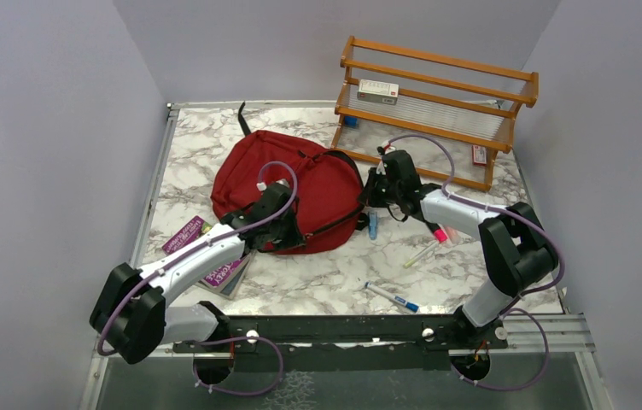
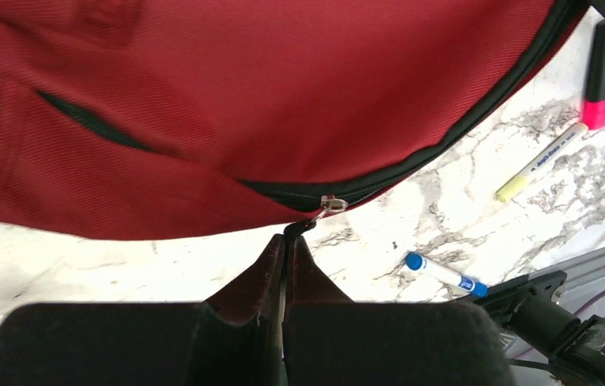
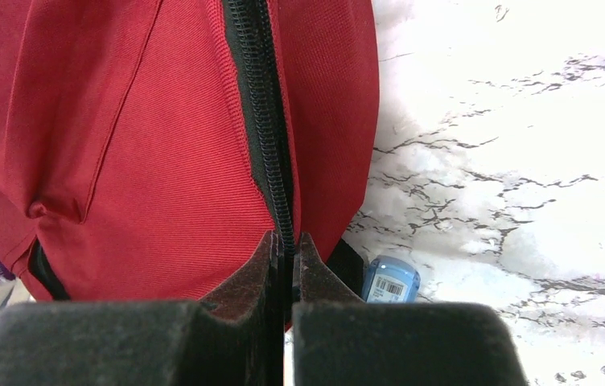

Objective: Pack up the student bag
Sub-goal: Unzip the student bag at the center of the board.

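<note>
Now both hands pinch the large dark-red fabric backpack.
The left hand nips its black zipper pull; the right hand its zipper track, running straight ahead.

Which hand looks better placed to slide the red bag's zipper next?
Left, probably. The left hand is shut on the black pull tab of the student bag; the right hand only pinches the zipper seam, likely steadying it.

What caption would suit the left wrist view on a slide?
Shut jaws pinch the zipper pull of the red student bag; pens lie on the marble table.
</note>
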### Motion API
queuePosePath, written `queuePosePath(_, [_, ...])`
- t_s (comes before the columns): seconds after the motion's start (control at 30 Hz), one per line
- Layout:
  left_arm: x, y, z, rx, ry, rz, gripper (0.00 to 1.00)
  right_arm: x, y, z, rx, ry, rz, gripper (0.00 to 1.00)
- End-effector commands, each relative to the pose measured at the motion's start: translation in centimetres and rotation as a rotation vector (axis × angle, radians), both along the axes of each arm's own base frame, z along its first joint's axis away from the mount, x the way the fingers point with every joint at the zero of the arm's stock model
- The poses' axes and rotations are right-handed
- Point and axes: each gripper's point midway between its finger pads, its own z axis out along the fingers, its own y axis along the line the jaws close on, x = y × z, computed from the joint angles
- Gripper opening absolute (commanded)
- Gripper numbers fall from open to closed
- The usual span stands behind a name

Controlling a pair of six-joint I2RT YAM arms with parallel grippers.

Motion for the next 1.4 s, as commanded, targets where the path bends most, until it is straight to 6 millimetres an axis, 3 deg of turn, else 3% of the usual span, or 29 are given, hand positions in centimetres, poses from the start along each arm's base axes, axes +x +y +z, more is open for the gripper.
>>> queuePosePath(0.0, [-1.0, 3.6, -0.2, 0.077, 0.014, 0.012, 0.0, 2.3, -1.6, 2.3, -0.06, -0.096, -0.056, 0.0])
queuePosePath(0.13, [-0.5, 6.1, -0.2, 0.111, 0.008, 0.054, 0.0, 2.9, -1.5, 2.8, -0.071, -0.119, -0.05, 0.01])
queuePosePath(0.37, [0.0, 8.4, -0.3, 0.151, -0.003, 0.054, 0.0, 3.2, -2.2, 2.9, -0.122, -0.118, -0.059, 0.0])
queuePosePath(0.53, [0.2, 6.5, 0.2, 0.086, -0.033, -0.076, 0.0, 2.3, -1.6, 3.6, -0.088, -0.112, -0.018, 0.03])
queuePosePath(0.83, [1.4, 4.8, 2.4, 0.026, -0.147, -0.192, 0.0, -1.5, -0.6, 6.9, 0.075, -0.088, 0.027, 0.38])
queuePosePath(1.0, [1.6, 4.5, 2.4, 0.022, -0.149, -0.212, 0.0, -3.8, -0.1, 7.5, 0.156, -0.05, 0.038, 0.45])
queuePosePath(1.1, [1.6, 4.3, 2.2, 0.017, -0.147, -0.219, 0.0, -5.5, 1.4, 7.6, 0.182, -0.029, 0.074, 0.45])
queuePosePath(1.23, [1.6, 4.1, 2.3, 0.007, -0.152, -0.234, 0.0, -8.2, 5.2, 8.0, 0.17, -0.047, 0.164, 0.46])
queuePosePath(1.37, [1.7, 3.9, 2.4, 0.009, -0.163, -0.256, 0.0, -10.8, 9.5, 8.9, 0.123, -0.225, 0.425, 0.46])
